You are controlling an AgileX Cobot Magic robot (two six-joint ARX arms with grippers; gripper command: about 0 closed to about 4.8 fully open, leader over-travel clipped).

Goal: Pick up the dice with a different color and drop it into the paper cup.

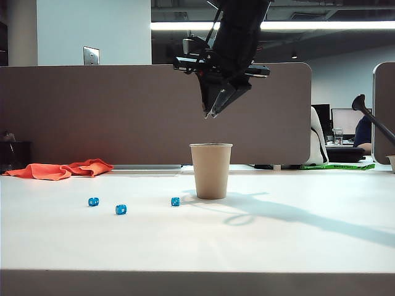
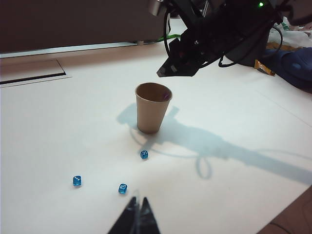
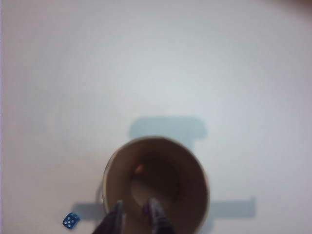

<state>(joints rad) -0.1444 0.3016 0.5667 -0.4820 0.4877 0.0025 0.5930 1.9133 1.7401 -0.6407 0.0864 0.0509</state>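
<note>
The tan paper cup (image 1: 211, 171) stands upright mid-table. My right gripper (image 1: 213, 114) hangs well above its mouth, pointing down, with its fingers a little apart and nothing between them. Looking down from the right wrist, the gripper (image 3: 135, 204) is over the cup's inner wall (image 3: 191, 165). The dice with a different color (image 2: 166, 95) is a dark purple speck just inside the cup's (image 2: 151, 117) far rim, below the right gripper (image 2: 161, 74). I cannot tell whether it is falling or resting. My left gripper (image 2: 137, 202) is shut and empty, high over the table short of the blue dice.
Three blue dice (image 1: 93, 201) (image 1: 121, 209) (image 1: 175, 201) lie left of the cup. An orange cloth (image 1: 62, 169) sits at the back left by the grey partition (image 1: 111, 111). A monitor and clutter stand behind on the right.
</note>
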